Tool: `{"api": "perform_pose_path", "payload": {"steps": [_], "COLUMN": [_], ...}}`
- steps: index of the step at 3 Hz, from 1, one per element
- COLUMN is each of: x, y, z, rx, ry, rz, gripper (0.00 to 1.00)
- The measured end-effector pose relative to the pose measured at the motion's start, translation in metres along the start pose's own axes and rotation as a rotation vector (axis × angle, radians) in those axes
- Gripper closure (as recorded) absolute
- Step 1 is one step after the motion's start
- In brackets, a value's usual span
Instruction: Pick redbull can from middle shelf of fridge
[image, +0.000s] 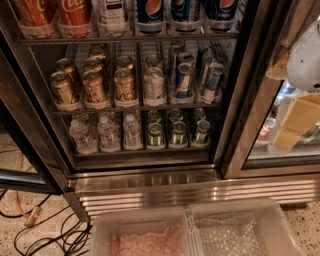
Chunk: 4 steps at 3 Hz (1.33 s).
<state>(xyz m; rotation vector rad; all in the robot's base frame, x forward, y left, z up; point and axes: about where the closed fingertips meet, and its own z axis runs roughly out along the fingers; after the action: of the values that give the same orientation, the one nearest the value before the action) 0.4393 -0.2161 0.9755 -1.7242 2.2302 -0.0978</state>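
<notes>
Reaching hadn't begun: gripper (296, 122) at frame's right edge, grip state impossible to tell, sat well apart from redbull can (183, 80) on middle shelf (135, 106), right end; next needed a leftward reach.

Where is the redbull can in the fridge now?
In the camera view, the redbull can stands right of centre on the middle shelf, beside a pale silver can; the gripper hangs at the right edge.

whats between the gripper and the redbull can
In the camera view, the fridge's dark frame post stands between the gripper, at far right, and the redbull can.
</notes>
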Motion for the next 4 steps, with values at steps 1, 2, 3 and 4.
{"api": "perform_pose_path", "payload": {"steps": [1, 2, 3, 4], "x": [0.000, -0.007, 0.005, -0.008], "y": [0.000, 0.002, 0.003, 0.021], "z": [0.000, 0.009, 0.051, 0.098], "rx": [0.000, -0.018, -0.080, -0.181], "ry": [0.000, -0.006, -0.080, -0.254], "rz": [0.000, 0.002, 0.078, 0.218], "gripper": [0.00, 0.00, 0.00, 0.00]}}
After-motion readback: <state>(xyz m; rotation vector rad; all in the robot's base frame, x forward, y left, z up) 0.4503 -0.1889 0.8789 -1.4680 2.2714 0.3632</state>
